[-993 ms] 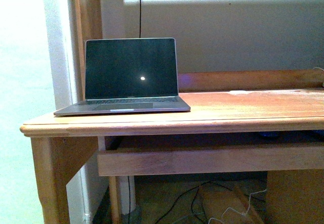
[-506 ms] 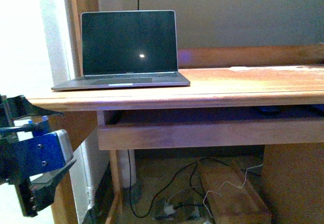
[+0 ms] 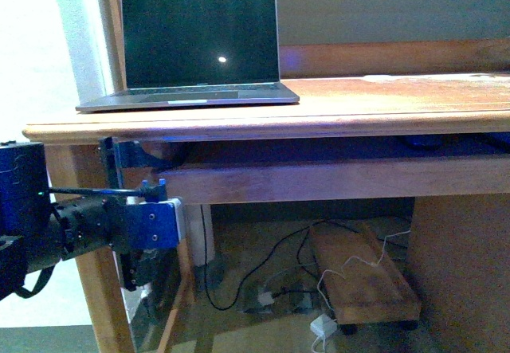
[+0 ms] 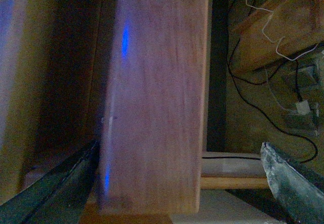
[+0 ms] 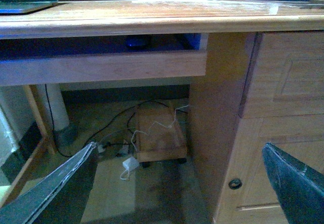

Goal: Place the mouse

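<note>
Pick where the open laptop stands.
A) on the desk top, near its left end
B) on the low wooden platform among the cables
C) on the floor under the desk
A: the laptop sits open on the desk top, at its left end in the front view.

One open laptop near the desk's left edge, one wooden desk, one mouse, dim on the tray under the top, one wheeled wooden board on the floor, one white plug, one left arm
</note>
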Controlling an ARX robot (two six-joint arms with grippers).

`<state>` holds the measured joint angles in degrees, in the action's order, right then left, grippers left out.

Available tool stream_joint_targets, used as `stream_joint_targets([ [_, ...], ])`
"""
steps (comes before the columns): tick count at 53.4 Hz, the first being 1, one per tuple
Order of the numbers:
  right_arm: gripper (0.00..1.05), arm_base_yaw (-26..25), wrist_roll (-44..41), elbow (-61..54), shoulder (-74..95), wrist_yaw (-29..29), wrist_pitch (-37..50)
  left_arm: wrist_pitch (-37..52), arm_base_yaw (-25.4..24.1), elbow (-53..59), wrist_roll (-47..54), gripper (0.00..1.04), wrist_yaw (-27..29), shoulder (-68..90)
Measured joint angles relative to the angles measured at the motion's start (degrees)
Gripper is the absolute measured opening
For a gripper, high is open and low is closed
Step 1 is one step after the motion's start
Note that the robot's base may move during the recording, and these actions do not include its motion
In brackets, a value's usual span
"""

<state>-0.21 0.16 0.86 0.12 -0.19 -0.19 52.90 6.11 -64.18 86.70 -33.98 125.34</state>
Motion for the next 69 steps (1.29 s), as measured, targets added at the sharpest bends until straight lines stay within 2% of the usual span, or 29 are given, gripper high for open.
stream_joint_targets([
  [11,0.97,0.0,0.0,0.0,0.0,0.0,0.0,-2.69,0.98,-3.06,2.21,0.97,0.0,2.38],
  [19,0.97,0.0,0.0,0.0,0.0,0.0,0.0,-15.67,2.47,-1.49,-1.22,0.97,6.01,-2.23],
  [23,0.97,0.0,0.0,0.0,0.0,0.02,0.0,-23.12,3.69,0.26,-5.73,0.97,11.02,-6.69],
  [29,0.97,0.0,0.0,0.0,0.0,0.09,0.0,-28.35,4.39,4.85,-11.23,0.97,10.05,-12.35],
  [35,0.97,0.0,0.0,0.0,0.0,0.04,0.0,-28.89,4.83,11.43,-19.32,0.97,7.15,-18.36],
  [48,0.97,0.0,0.0,0.0,0.0,0.04,0.0,-29.24,6.62,21.27,-45.68,0.97,3.93,-30.25],
  [58,0.97,0.0,0.0,0.0,0.0,0.04,0.0,-28.57,8.63,27.28,-63.82,0.97,3.48,-38.84],
  [69,0.97,0.0,0.0,0.0,0.0,0.04,0.0,-28.2,10.78,32.57,-79.43,0.97,4.57,-47.54],
])
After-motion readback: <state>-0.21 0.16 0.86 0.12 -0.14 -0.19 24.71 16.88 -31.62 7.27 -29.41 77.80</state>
